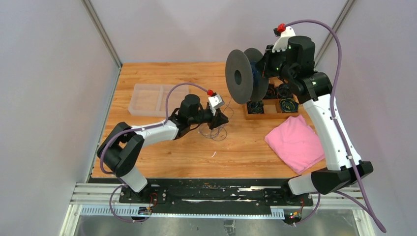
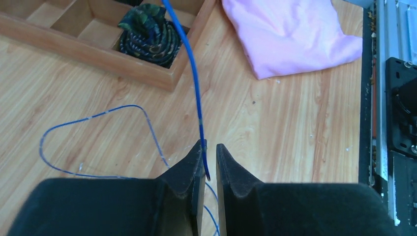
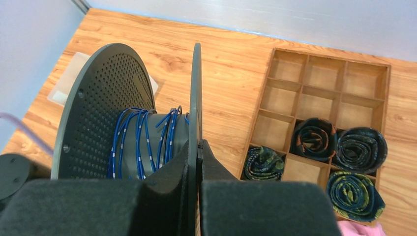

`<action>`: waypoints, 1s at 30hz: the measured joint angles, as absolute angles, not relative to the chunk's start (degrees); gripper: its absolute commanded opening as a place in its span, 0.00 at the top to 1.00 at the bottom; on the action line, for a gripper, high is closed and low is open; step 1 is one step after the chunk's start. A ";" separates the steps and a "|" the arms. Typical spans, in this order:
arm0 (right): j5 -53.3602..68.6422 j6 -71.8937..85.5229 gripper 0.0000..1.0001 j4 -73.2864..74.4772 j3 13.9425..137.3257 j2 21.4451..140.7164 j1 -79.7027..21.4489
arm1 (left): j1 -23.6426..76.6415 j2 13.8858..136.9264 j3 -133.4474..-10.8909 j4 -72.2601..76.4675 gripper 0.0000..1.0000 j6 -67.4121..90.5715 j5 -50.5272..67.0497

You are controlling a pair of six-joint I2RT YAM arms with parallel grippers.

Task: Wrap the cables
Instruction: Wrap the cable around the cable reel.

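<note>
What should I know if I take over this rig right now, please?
Left gripper: nearly closed around the cable, with a narrow gap; grip unclear.
Right gripper: shut on the spool flange, holding the spool up.
Cable: several turns are on the spool. It passes through the left gripper, and a loose loop lies on the table.
Done: winding has begun.
Left: wind in the slack.

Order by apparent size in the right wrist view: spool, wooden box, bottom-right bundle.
1-2. spool and wooden box: about alike; the spool sits much nearer the camera, so unranked.
3. bottom-right bundle: clearly smallest.
</note>
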State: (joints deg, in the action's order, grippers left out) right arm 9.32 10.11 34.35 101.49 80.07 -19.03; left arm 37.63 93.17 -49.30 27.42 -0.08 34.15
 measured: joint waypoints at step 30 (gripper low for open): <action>-9.58 5.93 0.99 28.49 87.74 82.11 -25.21 | 50.11 93.49 -80.20 -7.75 0.89 1.58 24.32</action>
